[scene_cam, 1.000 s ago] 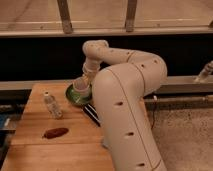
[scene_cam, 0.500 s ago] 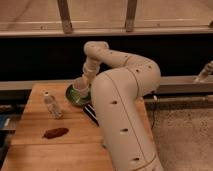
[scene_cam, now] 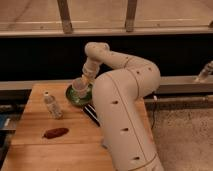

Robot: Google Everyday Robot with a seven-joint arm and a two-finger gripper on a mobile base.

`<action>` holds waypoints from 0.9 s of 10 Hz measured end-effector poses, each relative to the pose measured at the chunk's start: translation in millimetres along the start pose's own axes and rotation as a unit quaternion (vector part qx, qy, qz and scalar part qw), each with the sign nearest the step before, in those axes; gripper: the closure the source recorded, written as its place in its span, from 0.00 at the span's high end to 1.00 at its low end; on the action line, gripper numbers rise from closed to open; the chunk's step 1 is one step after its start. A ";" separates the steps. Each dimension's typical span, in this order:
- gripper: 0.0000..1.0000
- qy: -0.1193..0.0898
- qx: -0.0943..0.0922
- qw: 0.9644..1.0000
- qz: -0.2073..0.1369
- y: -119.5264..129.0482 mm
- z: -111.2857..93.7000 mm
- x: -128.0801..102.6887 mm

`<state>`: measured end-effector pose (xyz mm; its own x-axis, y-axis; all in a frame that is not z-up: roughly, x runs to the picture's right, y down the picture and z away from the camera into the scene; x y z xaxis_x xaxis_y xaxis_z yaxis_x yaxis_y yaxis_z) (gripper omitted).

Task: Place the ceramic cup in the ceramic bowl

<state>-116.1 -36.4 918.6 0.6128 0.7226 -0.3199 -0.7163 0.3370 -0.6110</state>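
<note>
One ceramic cup (scene_cam: 80, 88), one ceramic bowl (scene_cam: 73, 97), one clear plastic bottle (scene_cam: 52, 105) and one reddish-brown object (scene_cam: 55, 133) on the wooden counter (scene_cam: 35, 150). The end effector (scene_cam: 85, 81), opening around the cup, releases it at the bowl, lower than half a second earlier.

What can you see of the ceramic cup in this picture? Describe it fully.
The ceramic cup is a small, pale off-white, handleless tumbler, upright with its open mouth up. It overlaps the green ceramic bowl at the wooden table's far edge, directly below the gripper. Whether it rests on the bowl cannot be told.
</note>
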 end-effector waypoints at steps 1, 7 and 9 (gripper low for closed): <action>0.73 0.001 -0.001 1.000 0.001 -0.1 0.7 1.6; 0.80 -0.015 0.019 1.000 -0.001 7.3 -32.8 0.2; 0.80 -0.037 0.041 0.999 0.000 12.3 -64.5 -0.8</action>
<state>-103.8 -71.8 864.6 0.5888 0.7638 -0.2643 -0.7429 0.3827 -0.5492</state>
